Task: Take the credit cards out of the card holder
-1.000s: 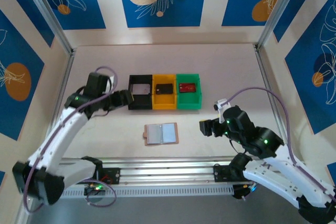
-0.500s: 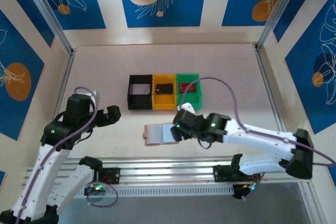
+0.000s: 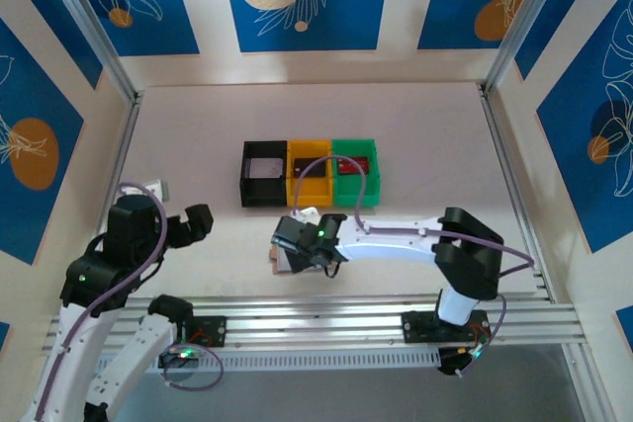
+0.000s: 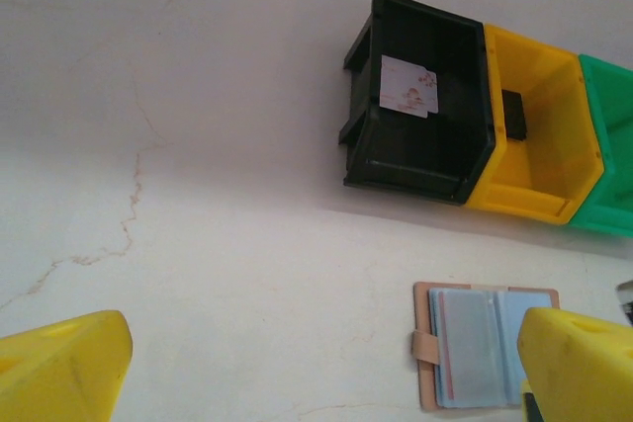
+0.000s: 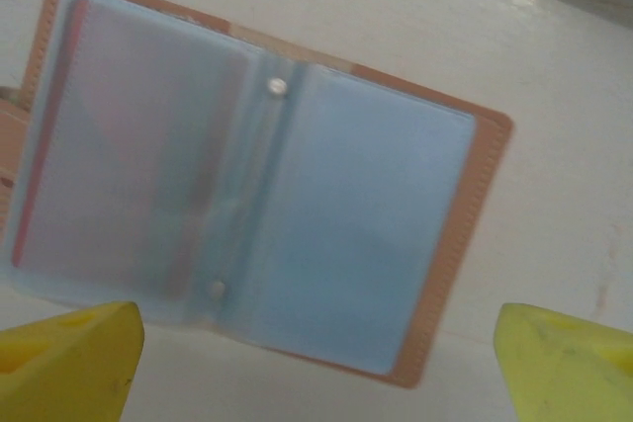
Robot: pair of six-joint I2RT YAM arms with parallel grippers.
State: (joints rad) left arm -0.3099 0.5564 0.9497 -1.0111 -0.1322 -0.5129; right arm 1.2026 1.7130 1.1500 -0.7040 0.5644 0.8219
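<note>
Top external view: shows the card holder (image 3: 284, 262) flat on the table (image 3: 425, 116) near the front rail, mostly hidden under the right gripper (image 3: 305, 242), with just a tan left edge peeking out. Places the left gripper (image 3: 195, 222) well to the left of the holder, apart from it, jaws spread. Lines up a black bin (image 3: 259, 190), a yellow bin (image 3: 310, 192) and a green bin (image 3: 354, 190) side by side behind the holder, with a pale card (image 3: 263, 167) in the black and a red card (image 3: 356, 163) in the green.

Left wrist view: looks down between two yellow fingertips (image 4: 59, 368) set far apart, nothing between them. Catches the holder open at lower right, long axis left to right, fold line up and down, snap tab (image 4: 425, 346) poking from its left edge, grey-blue pockets facing up. Sets a dark card (image 4: 511, 116) inside the yellow bin.

Right wrist view: stares down at the open holder, flat and skewed, long axis sloping from upper left to lower right, fold marked by two small studs (image 5: 278, 86). Picks out a reddish strip (image 5: 45, 145) along the left pocket's outer edge, too blurred to name. Keeps both yellow fingertips (image 5: 69, 363) at the bottom corners, spread wide, pinching nothing.
</note>
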